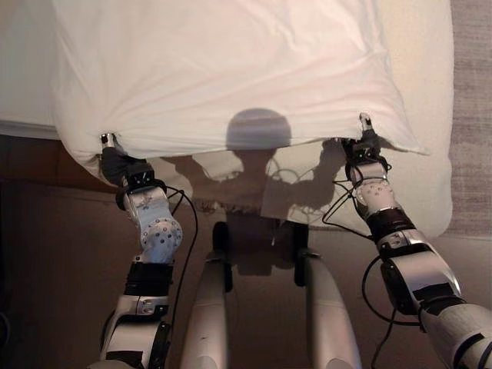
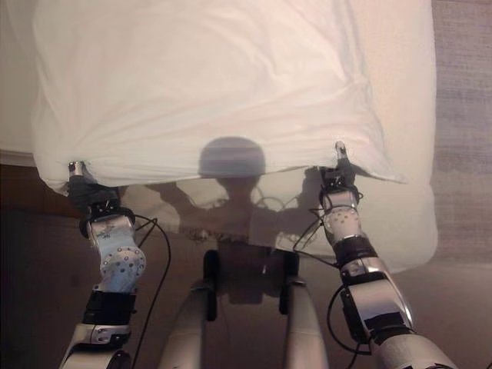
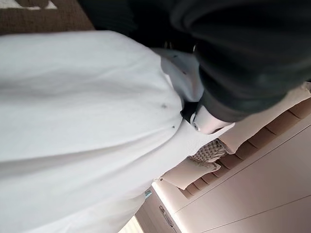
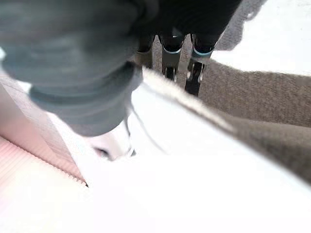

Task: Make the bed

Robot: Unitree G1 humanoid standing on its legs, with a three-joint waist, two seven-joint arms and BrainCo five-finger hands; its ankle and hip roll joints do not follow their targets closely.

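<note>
Midway, by the look of it. Left hand (image 1: 114, 157) pinching and right hand (image 1: 364, 138) closing on the near hem of the white duvet (image 1: 223, 69), held taut over the bed (image 1: 427, 115) (far end unseen). Left: spreading, laying flat, smoothing.

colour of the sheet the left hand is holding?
White, plain, no pattern: the sheet shows best in the left eye view.

The lifted white duvet (image 1: 223, 69) blocks the way over the bed (image 1: 419, 92); below the duvet's near edge, the floor (image 1: 61, 246) lies open.
</note>
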